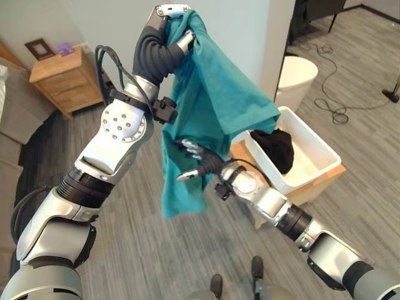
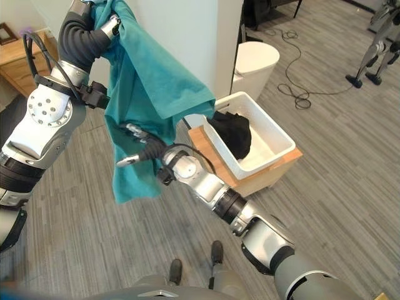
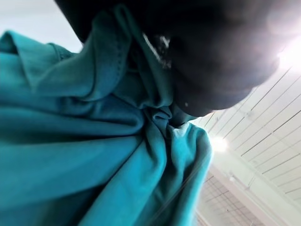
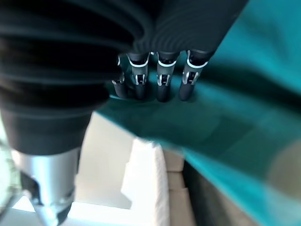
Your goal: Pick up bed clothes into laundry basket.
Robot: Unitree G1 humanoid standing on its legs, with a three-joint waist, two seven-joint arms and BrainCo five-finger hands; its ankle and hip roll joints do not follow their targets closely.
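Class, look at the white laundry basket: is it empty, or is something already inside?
Not empty: the white basket holds a dark garment.

Teal cloth point(image 1: 212, 106), white basket point(image 1: 312, 147), black garment point(image 1: 275, 150).

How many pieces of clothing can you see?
2. A teal cloth hangs from the raised left hand, the right hand against it. A black garment lies in the white basket. More may hide underneath.

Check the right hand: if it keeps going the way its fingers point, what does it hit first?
The teal cloth. The right hand points its straight fingers at the hanging fabric, which the left hand holds up; they look at or nearly on it, depth unclear.
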